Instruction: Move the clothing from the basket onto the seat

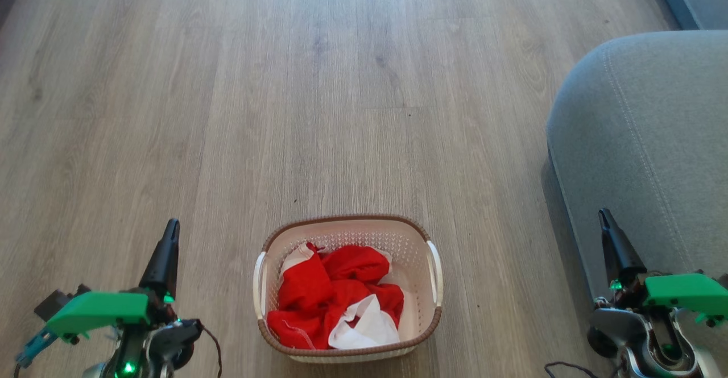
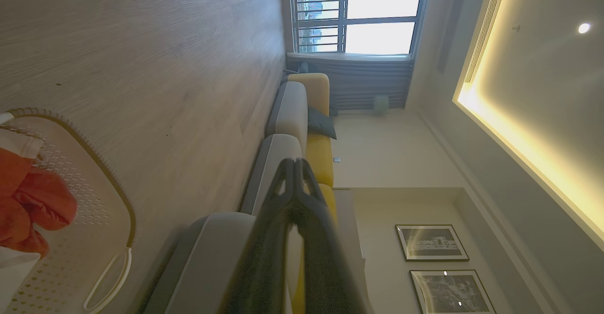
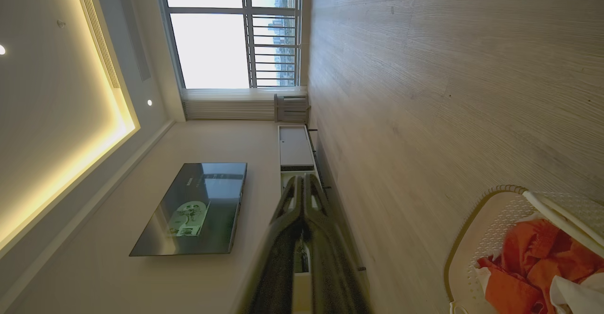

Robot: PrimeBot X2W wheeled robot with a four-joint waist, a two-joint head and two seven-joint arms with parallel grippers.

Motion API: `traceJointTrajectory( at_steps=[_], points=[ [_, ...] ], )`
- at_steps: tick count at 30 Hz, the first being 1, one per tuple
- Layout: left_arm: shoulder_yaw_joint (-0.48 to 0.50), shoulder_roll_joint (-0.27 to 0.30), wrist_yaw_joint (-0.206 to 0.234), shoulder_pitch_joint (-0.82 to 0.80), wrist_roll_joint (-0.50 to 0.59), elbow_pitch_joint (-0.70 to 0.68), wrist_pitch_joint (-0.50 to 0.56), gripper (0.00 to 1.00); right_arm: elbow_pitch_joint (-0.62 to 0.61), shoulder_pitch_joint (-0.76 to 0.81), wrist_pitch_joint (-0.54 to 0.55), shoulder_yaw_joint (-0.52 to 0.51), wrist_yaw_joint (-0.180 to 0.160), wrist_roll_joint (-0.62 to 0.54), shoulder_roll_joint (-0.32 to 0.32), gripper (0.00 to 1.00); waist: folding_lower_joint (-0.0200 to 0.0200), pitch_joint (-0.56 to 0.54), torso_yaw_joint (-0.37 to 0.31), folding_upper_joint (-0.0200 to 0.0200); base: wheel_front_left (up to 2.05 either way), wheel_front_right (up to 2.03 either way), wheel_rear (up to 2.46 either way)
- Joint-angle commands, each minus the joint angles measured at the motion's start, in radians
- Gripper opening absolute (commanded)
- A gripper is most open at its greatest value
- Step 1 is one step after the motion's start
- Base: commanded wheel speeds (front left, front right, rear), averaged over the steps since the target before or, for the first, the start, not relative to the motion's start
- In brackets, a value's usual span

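Left gripper (image 1: 169, 231) and right gripper (image 1: 606, 221) jaws both closed, holding nothing. Clothing (image 1: 333, 301) is bunched in the basket (image 1: 347, 219) between the 2 jaw pairs, apart from both; seat (image 1: 642, 128) lies just beside the right jaws. Fabric looks light, limp: pinch the raised red fold mid-pile, expect trailing drape.

Floor (image 1: 341, 82): grey-brown wood-grain planks, a few small dark specks. A cream perforated laundry basket (image 1: 412, 253) with a brown woven-look rim stands directly on it. A grey upholstered seat (image 1: 642, 128) stands at right, well apart from the basket.
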Motion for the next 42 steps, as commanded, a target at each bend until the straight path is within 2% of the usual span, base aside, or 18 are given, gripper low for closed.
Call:
traceJointTrajectory(
  at_steps=[1,18,19,33,42],
  points=[
    [0.034,0.009,-0.009,-0.027,-0.007,-0.034,0.007,0.00,-0.038,-0.039,0.006,0.018,0.008,-0.003,-0.004,0.00,0.0000,0.000,0.000,0.0000,0.00,0.00,0.00],
    [0.034,0.009,-0.009,-0.027,-0.007,-0.034,0.007,0.00,-0.038,-0.039,0.006,0.018,0.008,-0.003,-0.004,0.00,0.0000,0.000,0.000,0.0000,0.00,0.00,0.00],
    [-0.001,-0.001,0.001,0.000,0.000,0.004,-0.001,1.00,0.004,0.000,0.000,0.001,0.000,0.000,0.000,1.00,0.0000,0.000,0.000,0.0000,0.00,0.00,0.00],
    [-0.021,0.000,0.001,0.000,0.015,0.009,-0.041,1.00,0.009,-0.006,-0.040,0.034,0.001,-0.037,-0.005,1.00,0.0000,0.000,0.002,0.0000,0.00,0.00,0.00],
    [-0.027,0.001,0.000,-0.005,0.087,0.018,-0.067,1.00,0.008,-0.017,-0.067,0.046,0.001,-0.172,-0.009,1.00,0.0000,0.000,0.004,0.0000,0.00,0.00,0.00]
  ],
)
